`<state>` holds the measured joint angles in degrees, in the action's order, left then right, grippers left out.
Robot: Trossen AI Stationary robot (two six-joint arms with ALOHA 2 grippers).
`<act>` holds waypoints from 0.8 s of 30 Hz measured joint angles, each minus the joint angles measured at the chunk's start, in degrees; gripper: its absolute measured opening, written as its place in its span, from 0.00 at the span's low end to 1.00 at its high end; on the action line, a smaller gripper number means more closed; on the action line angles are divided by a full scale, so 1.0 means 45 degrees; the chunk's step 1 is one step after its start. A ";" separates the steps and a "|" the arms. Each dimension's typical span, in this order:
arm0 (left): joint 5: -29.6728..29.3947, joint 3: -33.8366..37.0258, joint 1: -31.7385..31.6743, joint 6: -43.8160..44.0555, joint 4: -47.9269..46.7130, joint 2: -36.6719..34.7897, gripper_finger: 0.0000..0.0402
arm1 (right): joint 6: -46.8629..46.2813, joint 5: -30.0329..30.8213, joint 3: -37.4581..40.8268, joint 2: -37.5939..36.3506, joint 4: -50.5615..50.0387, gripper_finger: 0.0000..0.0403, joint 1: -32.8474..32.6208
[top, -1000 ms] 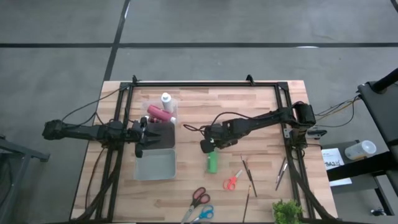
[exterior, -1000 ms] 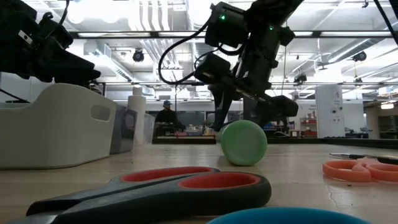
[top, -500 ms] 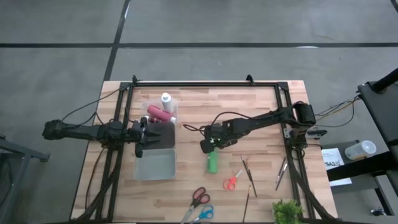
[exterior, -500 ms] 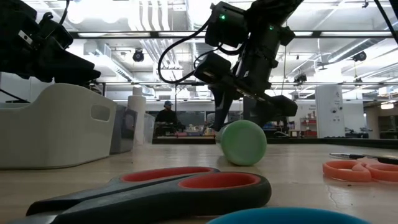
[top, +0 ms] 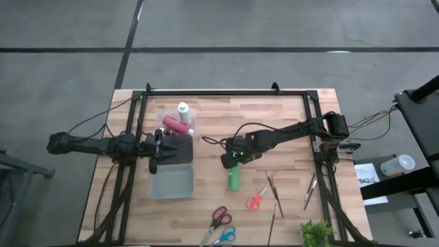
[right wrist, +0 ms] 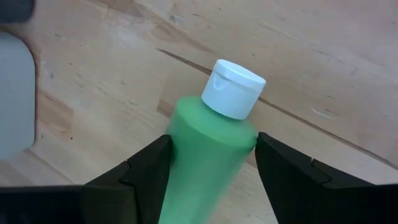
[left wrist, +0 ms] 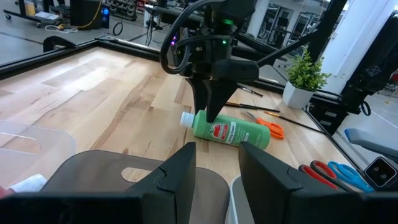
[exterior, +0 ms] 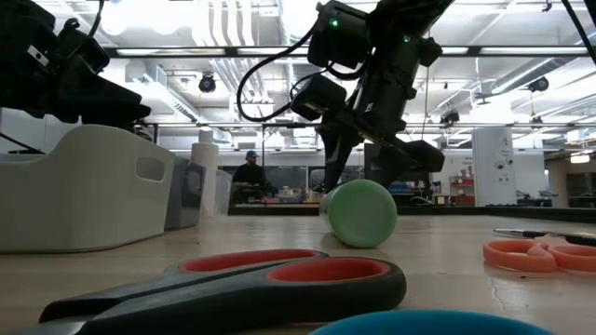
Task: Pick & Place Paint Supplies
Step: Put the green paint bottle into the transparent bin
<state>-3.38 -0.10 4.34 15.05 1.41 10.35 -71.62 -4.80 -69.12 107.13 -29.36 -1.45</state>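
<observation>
The green paint bottle lies on its side mid-table, white cap toward the far edge. My right gripper stands over its cap end, shut on it. The red bottle and the white bottle sit in a clear container at the far left. Thin brown-handled brushes lie right of the green bottle. My left gripper hovers open over the far end of the grey bin, touching nothing. My right gripper pinches the green bottle at its shoulder, just below the white cap, one finger on each side. The fingers come from above, pointing down, across the bottle. The bottle lies on its side on the table.
Orange scissors lie by the brushes. Red scissors and blue scissors lie at the near edge, with a small plant at the near right corner. Another brush lies by the right frame rail.
My right gripper has closed on the green bottle, and the bottle's cap end has shifted slightly on the table. My left arm has kept still.
</observation>
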 joint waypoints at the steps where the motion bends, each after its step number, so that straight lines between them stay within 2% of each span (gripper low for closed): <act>1: -0.0002 -0.0003 0.0000 0.0000 0.0003 0.0000 0.32 | 0.0006 0.0000 0.0000 0.0000 0.0000 0.54 0.0000; 17: 0.0000 0.0000 -0.0004 0.0000 0.0000 0.0000 0.32 | -0.0431 0.0041 0.0039 0.0117 0.0143 0.55 0.0000; 24: 0.0000 0.0000 0.0000 0.0000 0.0005 0.0000 0.32 | -0.0404 0.0211 0.0102 0.0202 0.0197 0.70 -0.0002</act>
<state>-3.38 -0.10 4.34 15.05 1.43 10.35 -73.44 -3.85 -68.66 108.04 -28.48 -1.46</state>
